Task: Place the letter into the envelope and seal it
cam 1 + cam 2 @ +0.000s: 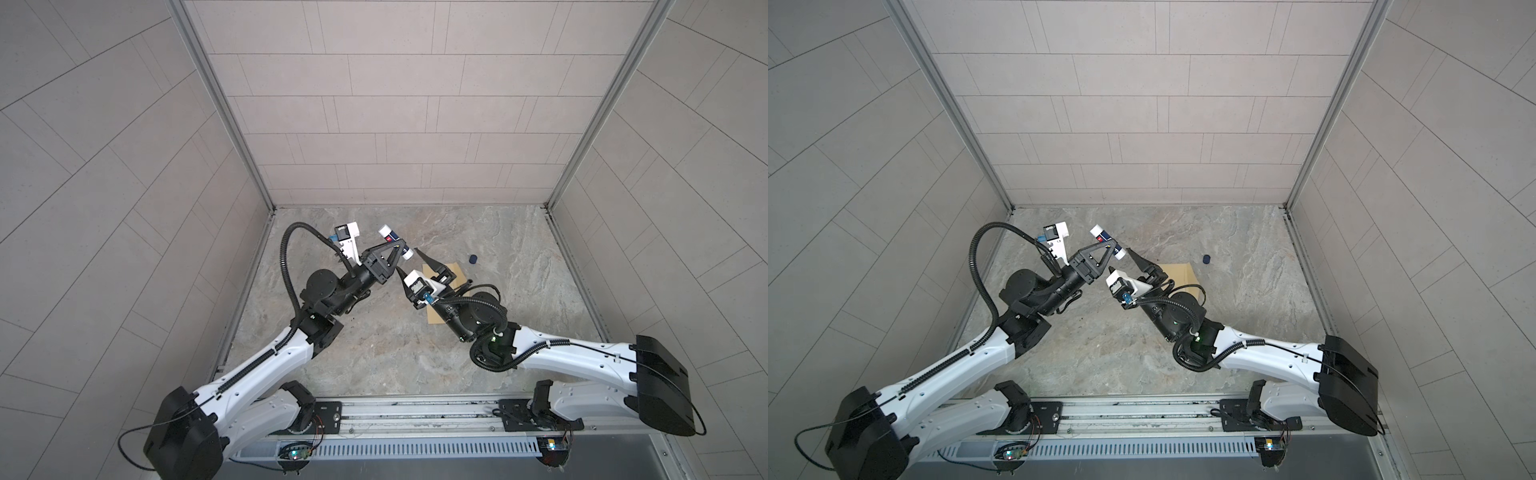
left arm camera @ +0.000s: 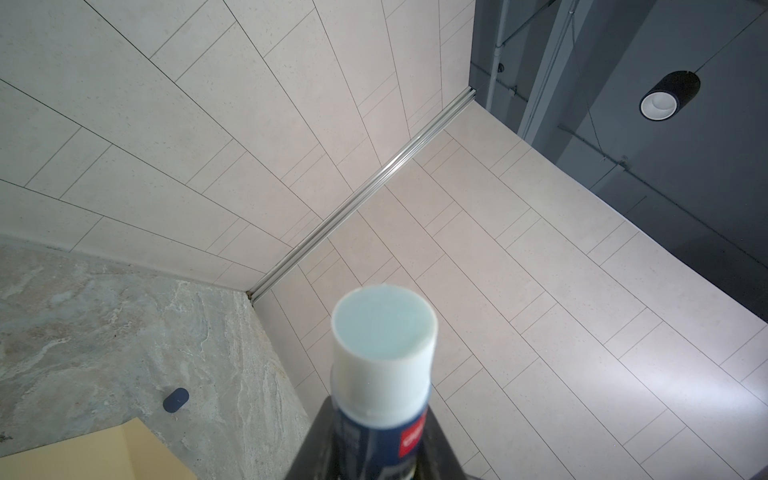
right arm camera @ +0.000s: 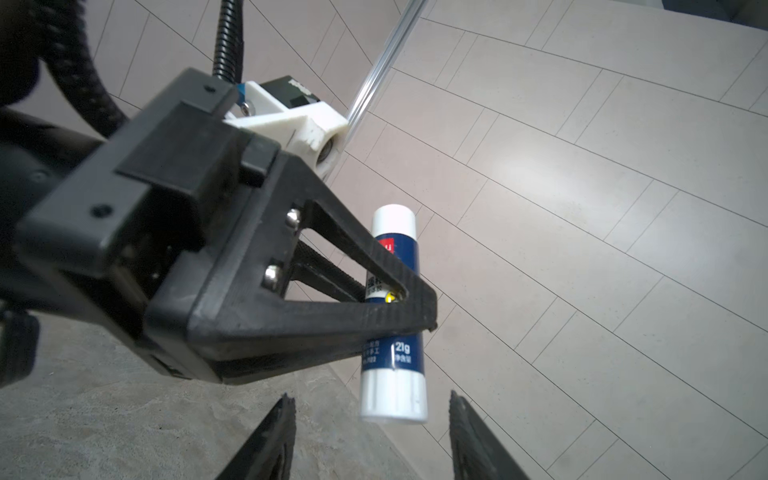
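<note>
Right now the left gripper is clamping a glue stick across its dark blue label. It is holding the stick tilted in the air above the table, on the left arm's side of the envelope. Both white ends of the stick are sticking out past the black fingers. In the left wrist view, the end facing that camera is showing a flat, pale bluish face.

The envelope is lying flat on the marbled table. The right arm is reaching over it and covering much of it, so only its far corner is showing in both top views, and a strip of its near edge in the top left view alone. The right gripper is hanging above the envelope's far corner on the left arm's side, just beside the lower white end of the glue stick. Its jaws are standing apart and gripping nothing. In the right wrist view, that white end is sitting between the two fingertips, with a gap on each side.

A small dark blue cap is lying on the table just past the envelope's far corner on the right arm's side, not touching it.
</note>
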Available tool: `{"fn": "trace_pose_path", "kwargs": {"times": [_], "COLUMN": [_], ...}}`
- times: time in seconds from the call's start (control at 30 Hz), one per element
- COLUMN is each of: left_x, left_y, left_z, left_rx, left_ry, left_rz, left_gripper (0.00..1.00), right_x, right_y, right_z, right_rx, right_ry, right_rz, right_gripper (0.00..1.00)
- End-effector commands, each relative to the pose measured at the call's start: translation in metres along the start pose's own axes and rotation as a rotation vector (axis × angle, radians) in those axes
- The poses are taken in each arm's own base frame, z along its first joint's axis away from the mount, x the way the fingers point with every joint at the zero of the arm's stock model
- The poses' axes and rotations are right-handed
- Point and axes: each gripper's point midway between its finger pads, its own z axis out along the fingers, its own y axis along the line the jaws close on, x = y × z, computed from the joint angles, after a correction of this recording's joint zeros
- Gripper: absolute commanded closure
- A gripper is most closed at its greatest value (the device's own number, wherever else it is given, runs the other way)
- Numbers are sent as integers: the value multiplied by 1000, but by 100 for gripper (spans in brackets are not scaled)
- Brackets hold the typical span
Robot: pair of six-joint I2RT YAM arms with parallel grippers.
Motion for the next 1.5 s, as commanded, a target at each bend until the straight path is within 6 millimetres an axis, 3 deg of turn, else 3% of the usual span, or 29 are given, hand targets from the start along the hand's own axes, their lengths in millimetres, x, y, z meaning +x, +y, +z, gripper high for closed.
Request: {"fn": "trace_pose_path", "kwargs": {"times": [0.0, 0.27, 0.67, 1.47], "left_x": [-11, -12, -13, -9], "left_y": [-18, -19, -22, -16], "left_z": [1, 1, -1, 0], "left_rx": [46, 49, 56, 45], "left_ry": [-28, -30, -30, -23], "left_rz": [8, 10, 8, -2], "left_gripper": [100, 100, 100, 100], "right_x": [-8, -5, -3, -5], "right_y": [-15, -10, -7, -18], "right_z": [-1, 3, 8, 8], "right_rx": [70, 53, 52, 91], "right_ry": [-20, -6, 7, -15], "right_rz": [9, 38, 77, 138], "right_gripper": [47, 65, 69, 67]}}
